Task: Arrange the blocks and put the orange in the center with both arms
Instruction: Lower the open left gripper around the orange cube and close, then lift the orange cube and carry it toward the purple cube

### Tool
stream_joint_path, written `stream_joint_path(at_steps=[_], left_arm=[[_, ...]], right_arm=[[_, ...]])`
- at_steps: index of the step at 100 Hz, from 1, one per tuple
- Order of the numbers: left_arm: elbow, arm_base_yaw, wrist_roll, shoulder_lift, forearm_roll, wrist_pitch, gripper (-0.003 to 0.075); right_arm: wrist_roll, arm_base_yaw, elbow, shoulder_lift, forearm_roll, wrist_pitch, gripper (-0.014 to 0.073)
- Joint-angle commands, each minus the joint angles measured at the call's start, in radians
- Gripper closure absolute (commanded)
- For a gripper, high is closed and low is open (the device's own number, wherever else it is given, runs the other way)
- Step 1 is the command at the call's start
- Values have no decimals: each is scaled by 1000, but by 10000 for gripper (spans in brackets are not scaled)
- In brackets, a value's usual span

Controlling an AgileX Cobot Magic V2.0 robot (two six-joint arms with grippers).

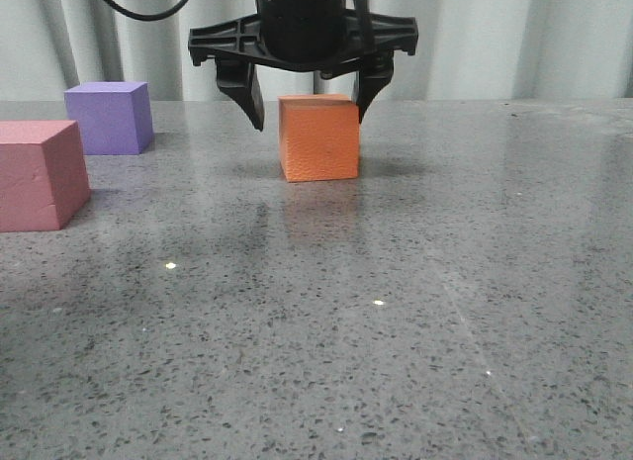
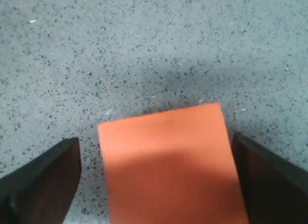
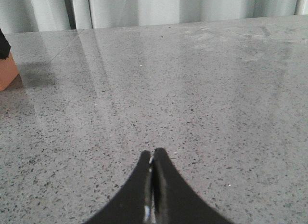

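The orange cube rests on the table, centre back. My left gripper hangs over it, open, with one finger left of the cube's top and one to its right. In the left wrist view the orange cube lies between the spread fingers, with a clear gap only on the left side. The purple cube stands at the far left. The pinkish-red cube is nearer, at the left edge. My right gripper is shut and empty, low over bare table; the orange cube's edge shows far to one side.
The grey speckled table stretches wide to the front and right. Pale curtains hang behind the far edge of the table.
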State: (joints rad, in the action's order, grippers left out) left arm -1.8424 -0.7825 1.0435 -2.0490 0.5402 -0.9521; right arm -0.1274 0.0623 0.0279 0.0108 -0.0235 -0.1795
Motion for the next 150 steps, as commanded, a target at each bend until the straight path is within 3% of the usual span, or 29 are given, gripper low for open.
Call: stream_joint_path(at_steps=[1,13,31,46,78,96,130,139,150], left_arm=[[-29,0,8,57,28,27,135],[-29,0,1,57,30,31,209],[-29,0,-21,57,30,52,560],[-31,0,-82,69,91,7,737],[-23,5,-80,220,299,-79,738],[89,52,-75,326,324,-78,738],[466,214,8,563,306,101,739],[523,245,8,601,283,184,739],[542,270,2,604,262,183,739]], right_arm=[[10,-7,-14,20,0,82,661],[10,-7,-14,20,0,82,661],[10,-7,-14,20,0,82,661],[10,-7,-14,20,0,82,661],[10,-7,-14,20,0,82,661],[10,-7,-14,20,0,82,661],[10,-7,-14,20,0,82,661],[10,-7,-14,20,0,82,661],[10,-7,-14,20,0,82,661]])
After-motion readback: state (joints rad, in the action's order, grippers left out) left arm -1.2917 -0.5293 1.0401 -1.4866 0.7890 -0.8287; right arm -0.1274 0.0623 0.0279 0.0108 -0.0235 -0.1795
